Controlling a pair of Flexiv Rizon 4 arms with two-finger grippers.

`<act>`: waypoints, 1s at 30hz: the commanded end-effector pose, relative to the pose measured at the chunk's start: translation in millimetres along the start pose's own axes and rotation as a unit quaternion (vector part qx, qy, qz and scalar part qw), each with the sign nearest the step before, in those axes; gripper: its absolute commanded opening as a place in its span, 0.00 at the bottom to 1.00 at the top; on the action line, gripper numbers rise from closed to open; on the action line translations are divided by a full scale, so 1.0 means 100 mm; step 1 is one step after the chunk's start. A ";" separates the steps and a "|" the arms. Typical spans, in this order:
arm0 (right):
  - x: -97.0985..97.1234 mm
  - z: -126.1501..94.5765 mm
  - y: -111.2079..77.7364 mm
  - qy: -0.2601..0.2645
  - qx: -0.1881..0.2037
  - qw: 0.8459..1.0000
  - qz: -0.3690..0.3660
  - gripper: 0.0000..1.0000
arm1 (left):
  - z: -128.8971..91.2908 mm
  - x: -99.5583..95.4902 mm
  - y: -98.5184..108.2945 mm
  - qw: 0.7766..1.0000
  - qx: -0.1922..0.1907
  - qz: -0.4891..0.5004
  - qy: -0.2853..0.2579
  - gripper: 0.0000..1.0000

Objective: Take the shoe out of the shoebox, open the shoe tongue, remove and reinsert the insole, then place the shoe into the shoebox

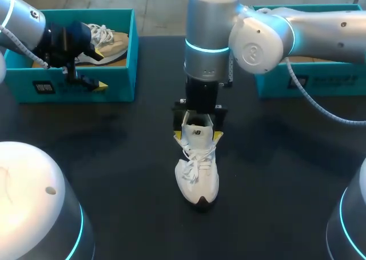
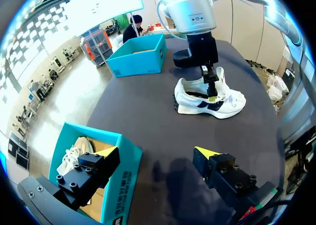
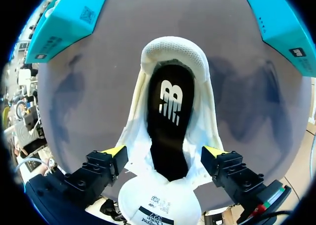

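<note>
Right gripper point(image 3: 165, 151) hangs spread wide, gripping nothing, astride the white sneaker point(image 3: 173, 62) on the table point(image 3: 98, 86) directly beneath; best pinch only the tongue point(image 3: 159, 205), drawing it gently toeward so the black insole point(image 3: 169, 106) lies clear

Not much legible here tbh. White logo point(image 3: 170, 104) printed on the black insole point(image 3: 165, 151) inside the shoe point(image 3: 173, 52), small printed tag point(image 3: 155, 211) on the tongue point(image 3: 158, 193), print too tiny to make out. Square code sticker point(image 3: 88, 15) on one teal shoebox point(image 3: 59, 29), another sticker point(image 3: 297, 52) on the other shoebox point(image 3: 276, 17), both unreadable
</note>
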State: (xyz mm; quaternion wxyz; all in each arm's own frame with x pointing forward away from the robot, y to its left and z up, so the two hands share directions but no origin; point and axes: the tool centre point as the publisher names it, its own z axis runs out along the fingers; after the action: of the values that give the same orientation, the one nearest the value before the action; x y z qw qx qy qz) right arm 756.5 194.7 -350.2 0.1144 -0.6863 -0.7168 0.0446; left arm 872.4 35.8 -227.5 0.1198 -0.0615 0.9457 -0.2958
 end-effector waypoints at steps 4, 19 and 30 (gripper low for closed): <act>-0.01 -0.01 0.03 -0.011 0.006 1.000 0.000 1.00 | 0.00 0.00 0.00 1.000 -0.002 0.000 0.000 1.00; 0.01 -0.20 -0.05 -0.021 -0.013 1.000 0.013 1.00 | 0.00 0.00 0.00 1.000 -0.002 0.000 0.000 1.00; 0.08 -0.66 -0.34 -0.040 -0.065 0.997 0.033 1.00 | 0.00 0.00 0.00 1.000 -0.002 0.000 0.000 1.00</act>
State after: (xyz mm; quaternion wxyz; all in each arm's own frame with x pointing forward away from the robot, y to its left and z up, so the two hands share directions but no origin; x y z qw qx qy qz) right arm 749.6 201.0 -293.0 0.0573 -0.7094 -0.7006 0.0512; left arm 872.4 35.8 -227.5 0.1198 -0.0615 0.9457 -0.2958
